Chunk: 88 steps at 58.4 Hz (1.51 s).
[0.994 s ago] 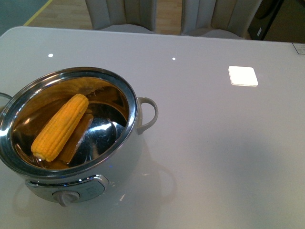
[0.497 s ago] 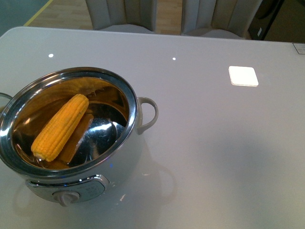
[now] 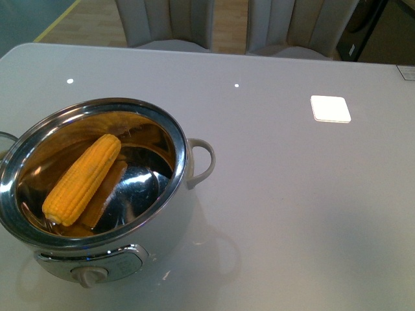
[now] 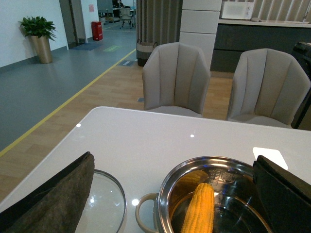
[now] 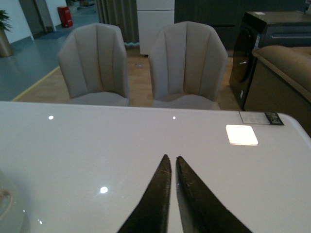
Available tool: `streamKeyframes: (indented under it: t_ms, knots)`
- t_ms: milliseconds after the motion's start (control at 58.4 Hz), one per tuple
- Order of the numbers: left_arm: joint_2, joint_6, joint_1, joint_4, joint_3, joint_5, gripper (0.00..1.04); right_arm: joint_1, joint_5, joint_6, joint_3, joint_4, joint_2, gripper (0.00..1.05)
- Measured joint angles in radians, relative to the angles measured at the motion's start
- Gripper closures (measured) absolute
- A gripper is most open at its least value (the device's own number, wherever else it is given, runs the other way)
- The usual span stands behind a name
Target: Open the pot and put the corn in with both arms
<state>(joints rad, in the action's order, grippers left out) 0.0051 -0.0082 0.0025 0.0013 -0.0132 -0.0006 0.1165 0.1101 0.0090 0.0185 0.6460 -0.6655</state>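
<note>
Nearest the robot, the pot [image 3: 97,194] sits on the table [image 3: 292,194] at front-left, knob panel facing the camera, lid off. The corn [image 3: 81,179] lies inside on the steel bottom, diagonal, one end toward the knob side and the other toward the far rim. So the task looks done or nearly so, judging by how things lie.

Left wrist view: the left gripper [image 4: 170,194] has its two pads wide apart, released, holding nothing; pot & corn show between them. Beside the pot, on the side away from the right arm, the glass lid [image 4: 104,204] lies flat on the table, close to the pot's loop handle [image 4: 146,218].

Right wrist view: the right gripper [image 5: 172,194] has its fingertips pinched nearly together w/ nothing between them, clenched on air, over bare table. Neither arm shows in the front view.

Farther out: a bright square reflection [image 3: 331,108] on the tabletop, then two grey chairs [image 3: 227,19] past the far edge.

Risks from here: the left pads are well above the table, but a careless move down of that arm could clip the rim or handle and shove the pot, or nudge the lid toward the table edge. The glossy top prob. lets both slide easily.
</note>
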Motion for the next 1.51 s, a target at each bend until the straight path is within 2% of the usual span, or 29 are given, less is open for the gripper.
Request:
streamKeyframes:
  t_ms: [51,120,188,720,1079,1165,1508]
  knots:
    - [0.0,0.0,0.0,0.0,0.0,0.0,0.07,-0.014,-0.016,-0.001,0.0,-0.034,0.035,1.03]
    - [0.0,0.0,0.0,0.0,0.0,0.0,0.07,-0.077,-0.095,-0.003,0.0,-0.082,0.088,1.03]
    - [0.0,0.0,0.0,0.0,0.0,0.0,0.07,-0.107,-0.101,-0.003,-0.001,-0.125,0.135,1.03]
    - [0.0,0.0,0.0,0.0,0.0,0.0,0.07,-0.113,-0.108,-0.003,-0.001,-0.375,0.395,1.03]
    - [0.0,0.0,0.0,0.0,0.0,0.0,0.07,-0.113,-0.108,-0.003,-0.001,-0.475,0.494,1.03]
    - [0.0,0.0,0.0,0.0,0.0,0.0,0.07,-0.113,-0.108,-0.003,0.0,-0.624,0.613,1.03]
    - [0.0,0.0,0.0,0.0,0.0,0.0,0.07,-0.113,-0.108,-0.003,0.0,-0.645,0.659,1.03]
